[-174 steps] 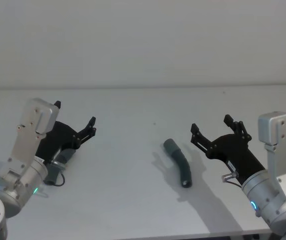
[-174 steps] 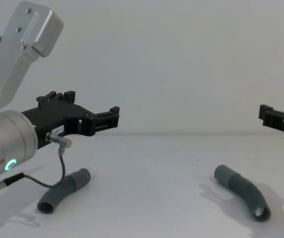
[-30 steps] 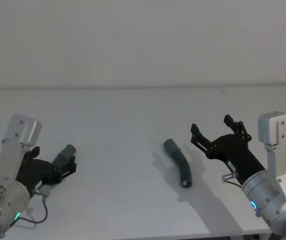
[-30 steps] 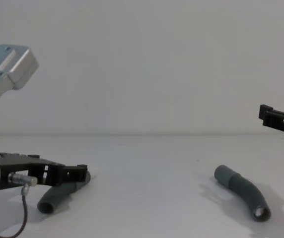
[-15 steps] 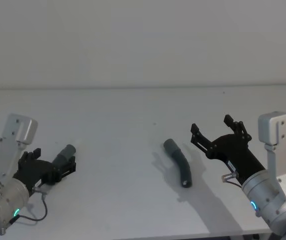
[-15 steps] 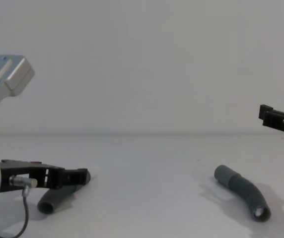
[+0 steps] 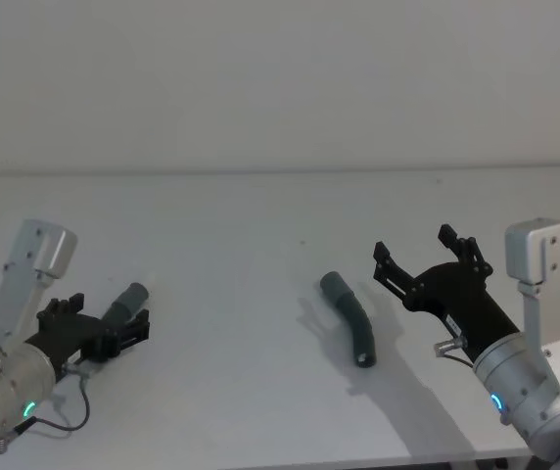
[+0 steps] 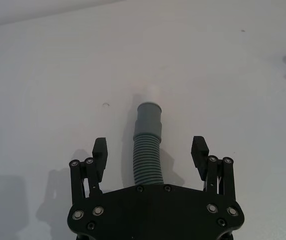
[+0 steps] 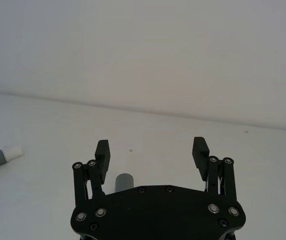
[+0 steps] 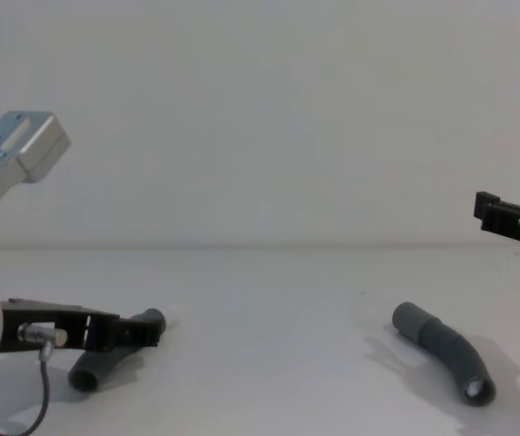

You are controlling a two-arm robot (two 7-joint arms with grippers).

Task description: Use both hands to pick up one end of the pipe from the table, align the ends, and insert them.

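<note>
The slimmer pipe piece (image 7: 129,297) lies at the table's (image 7: 241,225) left, its ribbed middle (image 8: 148,155) between the fingers of my left gripper (image 7: 114,312), which is open and low over the table. Its smooth cuff end (image 8: 149,112) points away past the fingertips. The jaws stand apart from the piece on both sides. The thicker curved pipe piece (image 7: 350,319) lies right of centre, one open end (image 10: 476,391) facing me. My right gripper (image 7: 414,245) hangs open just right of it, above the table; its cuff (image 9: 124,180) peeks out under the gripper body.
The white table (image 10: 269,300) carries the two pieces and faint specks (image 8: 105,105). A plain pale wall (image 10: 260,118) rises behind it. A thin cable (image 10: 44,386) loops below my left wrist.
My left gripper has come down from above the slimmer piece to table level around it, easing slightly back in the last second. The right arm and the thicker piece have not moved.
</note>
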